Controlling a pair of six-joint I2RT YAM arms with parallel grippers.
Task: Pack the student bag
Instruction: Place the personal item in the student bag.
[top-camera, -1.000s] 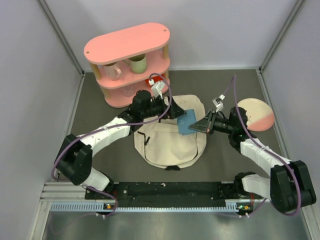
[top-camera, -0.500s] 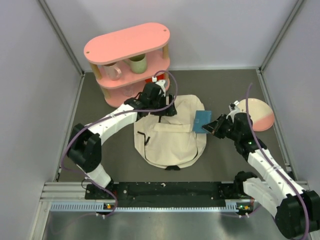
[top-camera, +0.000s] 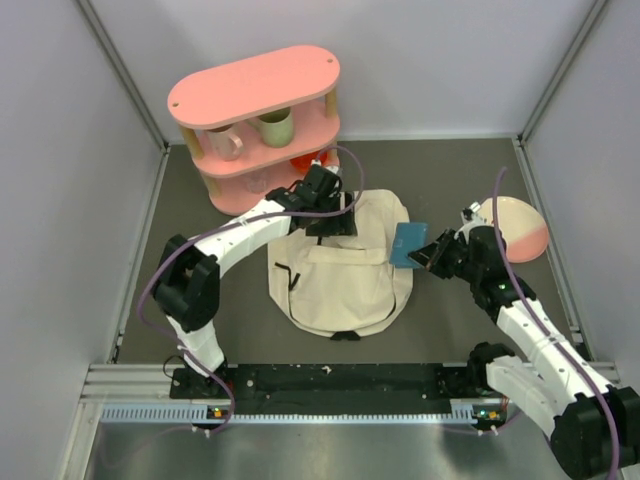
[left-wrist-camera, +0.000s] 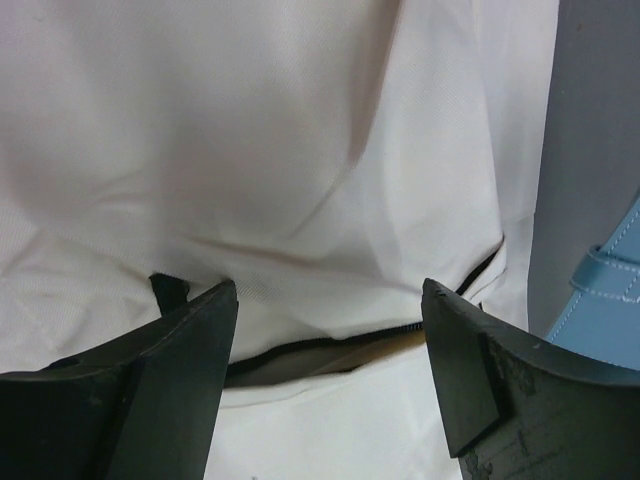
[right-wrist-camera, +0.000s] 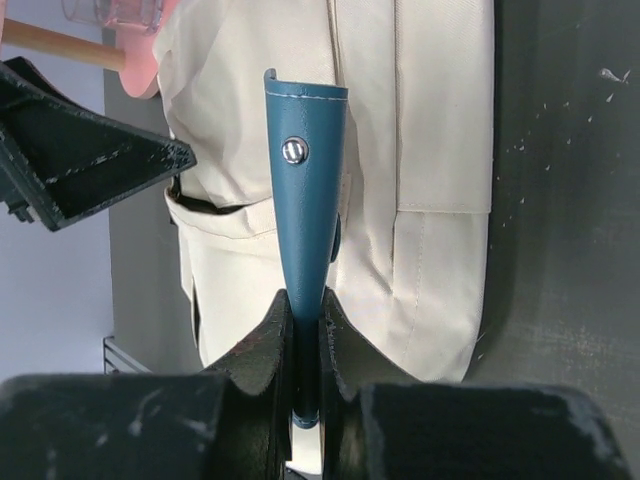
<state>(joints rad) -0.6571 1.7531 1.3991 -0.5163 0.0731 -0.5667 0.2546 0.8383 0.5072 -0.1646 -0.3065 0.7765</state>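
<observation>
Cream student bag (top-camera: 345, 280) lies flat mid-table, its zipper opening toward 12 o'clock, where the left gripper (left-wrist-camera: 330, 300) hangs with fingers spread wide, seemingly ready to part the opening. At the bag's 2 o'clock edge the right gripper (right-wrist-camera: 305, 310) is clamped on a blue snap-button case (right-wrist-camera: 305, 200), held edge-on, probably for sliding inside. On the dark grey table (top-camera: 440, 330), walled in pale grey, a pink shelf (top-camera: 255, 125) stands at 11 o'clock and a pink-and-cream plate (top-camera: 515, 228) at 3 o'clock.
</observation>
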